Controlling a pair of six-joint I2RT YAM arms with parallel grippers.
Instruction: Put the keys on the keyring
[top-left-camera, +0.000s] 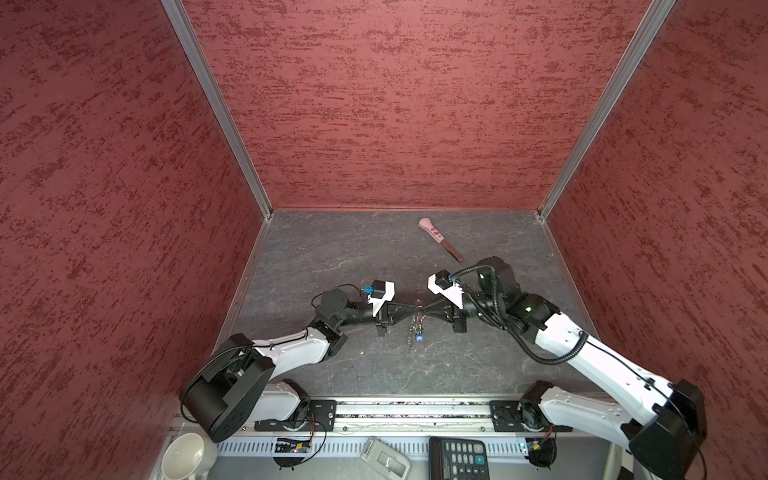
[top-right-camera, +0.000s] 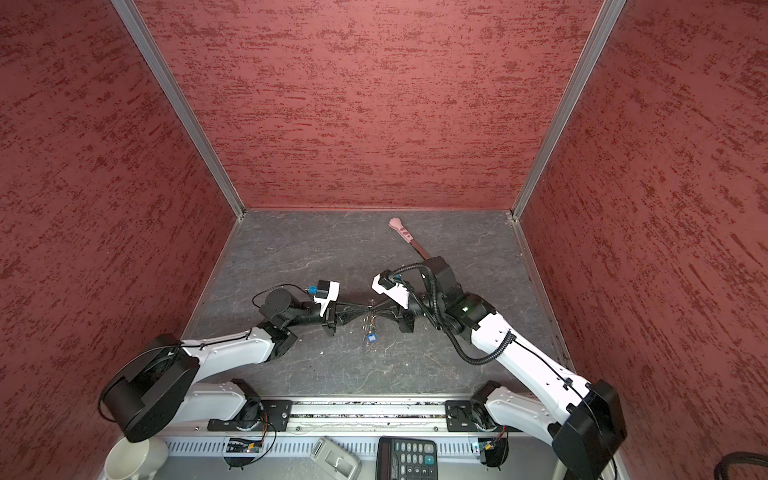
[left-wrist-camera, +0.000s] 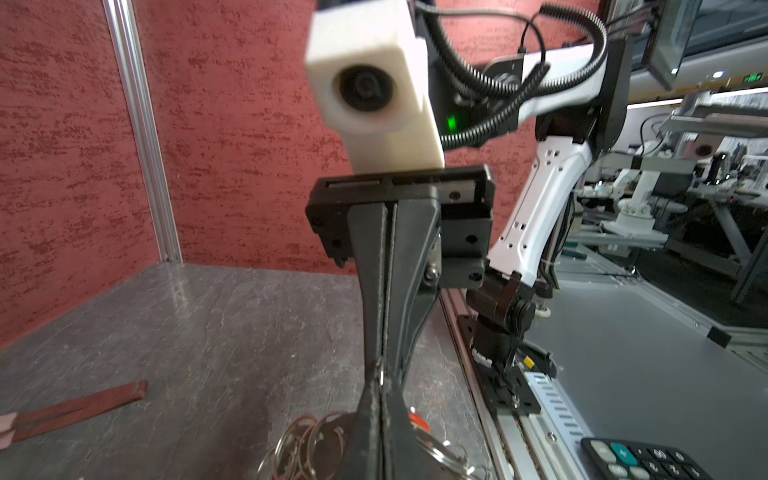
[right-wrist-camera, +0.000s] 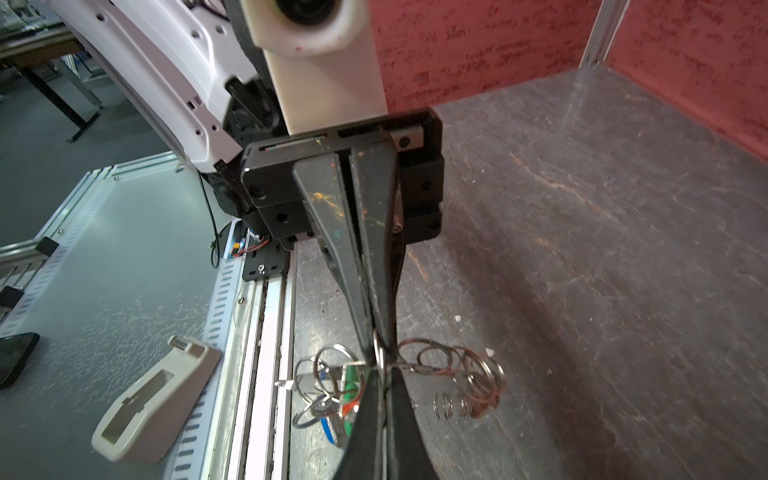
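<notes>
Rt hand pinching keyring, green key rt wrist only

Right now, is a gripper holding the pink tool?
No, the pink tool lies by itself on the table, with nothing touching it.

The keyring, a chain of linked silver metal rings, is pinched where the left claw and right claw tips meet. Small keys with green, red and blue plastic tags bunch just beside those tips.
</notes>
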